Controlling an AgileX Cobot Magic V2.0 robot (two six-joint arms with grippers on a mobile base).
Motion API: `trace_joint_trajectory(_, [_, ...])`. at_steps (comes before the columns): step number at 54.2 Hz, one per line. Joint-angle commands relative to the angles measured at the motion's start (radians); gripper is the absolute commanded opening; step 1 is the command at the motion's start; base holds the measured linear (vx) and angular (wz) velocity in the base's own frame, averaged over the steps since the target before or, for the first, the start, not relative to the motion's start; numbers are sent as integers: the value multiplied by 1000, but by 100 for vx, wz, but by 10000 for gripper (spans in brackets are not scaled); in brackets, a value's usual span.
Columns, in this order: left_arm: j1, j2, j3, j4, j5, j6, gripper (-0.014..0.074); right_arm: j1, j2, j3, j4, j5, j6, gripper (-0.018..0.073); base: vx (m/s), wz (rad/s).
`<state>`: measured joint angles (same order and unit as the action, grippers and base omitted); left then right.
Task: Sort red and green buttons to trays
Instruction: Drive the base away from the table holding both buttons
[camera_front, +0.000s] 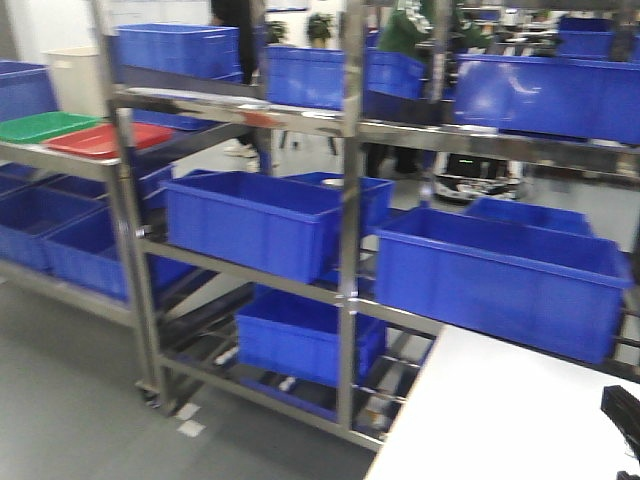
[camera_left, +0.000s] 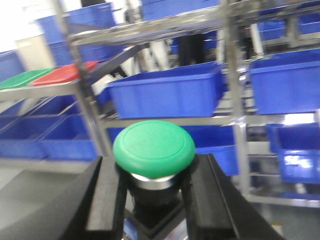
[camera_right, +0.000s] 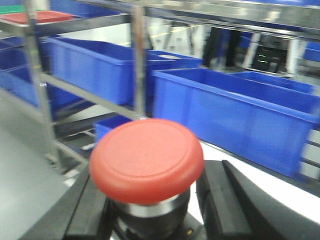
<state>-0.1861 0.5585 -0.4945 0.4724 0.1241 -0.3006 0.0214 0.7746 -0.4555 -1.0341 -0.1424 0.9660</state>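
Item 1. Green push-button switch (camera_left: 154, 147), round mushroom cap on a silver collar and dark blocky base. It sat upright between my left fingers (camera_left: 102, 200). The two black fingers were closed on the base from either side, with the cap riding just above their tips.

Item 2. Red push-button switch (camera_right: 146, 160), same mushroom cap, silver collar and dark base. My right fingers (camera_right: 220, 200) were clamped on its base, one on each side, and the cap stood upright above them.

Item 3. Shallow green plastic tray (camera_front: 40, 126), rectangular with a raised rim. It lay on the top shelf of the far-left rack, well apart from both buttons. I saw nothing in it.

Item 4. Shallow red plastic tray (camera_front: 95, 140), same form. It lay just beside the green one on the same shelf, on the side nearer the tall rack. I saw nothing in it either.

Item 5. Cream plastic bin (camera_front: 75, 75), which stood behind the two trays.

Item 6. Tall steel shelving rack (camera_front: 350, 250), several tiers, standing on the grey floor.

Item 7. Deep blue plastic crates (camera_front: 250, 220), many, set on the rack's tiers. The views were too blurred for me to tell their contents.

Item 8. White table (camera_front: 500, 420), at the lower right of the front view, in front of the rack.
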Motion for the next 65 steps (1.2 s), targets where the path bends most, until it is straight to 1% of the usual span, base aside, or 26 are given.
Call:
trace_joint_trajectory(1, [-4,-1,-27,-7,-79,-11,0,-3,-5,-30,1,-45,-1,2,-16,61])
trace_joint_trajectory(37, [-4,-1,-27,-7,-79,-11,0,-3,-5,-30,1,-47,-1,2,-9,59])
trace_joint_trajectory(50, [-4,-1,-27,-7,-79,-11,0,-3,-5,-30,1,-46,-1,2,7,69])
trace_joint_trajectory(65, [-4,-6,-27,-7,-73,-11,0,-3,-5,-30,1,-42,-1,2,21,62])
